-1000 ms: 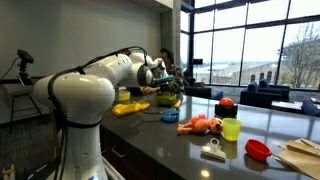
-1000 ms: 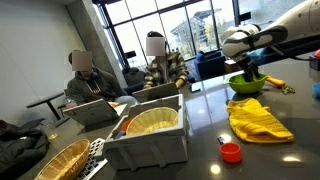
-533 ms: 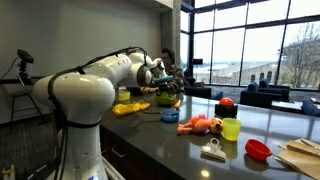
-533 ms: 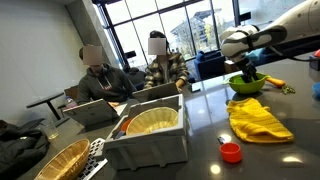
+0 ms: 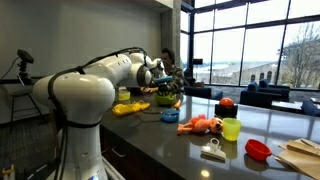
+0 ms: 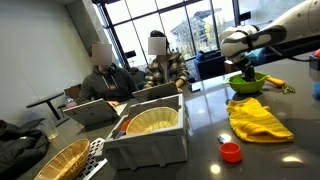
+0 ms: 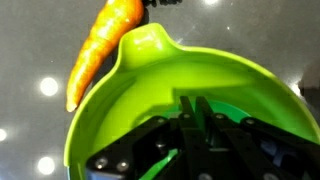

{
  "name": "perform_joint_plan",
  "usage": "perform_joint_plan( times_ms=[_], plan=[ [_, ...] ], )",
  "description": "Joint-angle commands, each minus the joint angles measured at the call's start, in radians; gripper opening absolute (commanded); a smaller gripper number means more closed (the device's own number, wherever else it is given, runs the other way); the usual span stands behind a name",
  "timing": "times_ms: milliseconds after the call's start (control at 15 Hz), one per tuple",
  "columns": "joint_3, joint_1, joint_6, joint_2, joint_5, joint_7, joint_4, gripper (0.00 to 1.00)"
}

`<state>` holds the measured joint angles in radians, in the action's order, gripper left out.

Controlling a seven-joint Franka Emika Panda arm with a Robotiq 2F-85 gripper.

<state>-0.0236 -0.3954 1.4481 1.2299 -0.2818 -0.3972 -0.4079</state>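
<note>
My gripper [image 7: 195, 105] reaches down into a bright green bowl [image 7: 150, 80], its two black fingers drawn almost together over the bowl's darker bottom. I see nothing between them. An orange toy carrot [image 7: 100, 45] lies on the dark counter just outside the bowl's spout-like rim. In both exterior views the arm stretches across the counter, with the gripper [image 5: 165, 90] [image 6: 246, 72] dipped into the green bowl [image 5: 167, 99] [image 6: 246, 83].
A yellow cloth [image 6: 258, 118] [image 5: 129, 108] lies near the bowl. An orange toy [image 5: 203, 125], a yellow-green cup [image 5: 231, 129] and a red dish [image 5: 258, 150] sit nearer. A grey bin [image 6: 150, 135], a red cap [image 6: 231, 152] and a wicker basket [image 6: 60, 160] stand apart. People sit beyond the counter.
The arm stays over the green bowl with no visible shift. A seated person in the background has moved a little.
</note>
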Motion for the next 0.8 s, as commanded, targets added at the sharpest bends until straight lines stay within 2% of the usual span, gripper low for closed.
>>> perform_joint_plan(
  times_ms=[0,733],
  plan=[
    [-0.005,0.004,0.006,-0.025,0.01,-0.003,-0.029,0.0],
    [0.008,-0.006,0.008,-0.056,-0.006,0.008,-0.006,0.0]
  ],
)
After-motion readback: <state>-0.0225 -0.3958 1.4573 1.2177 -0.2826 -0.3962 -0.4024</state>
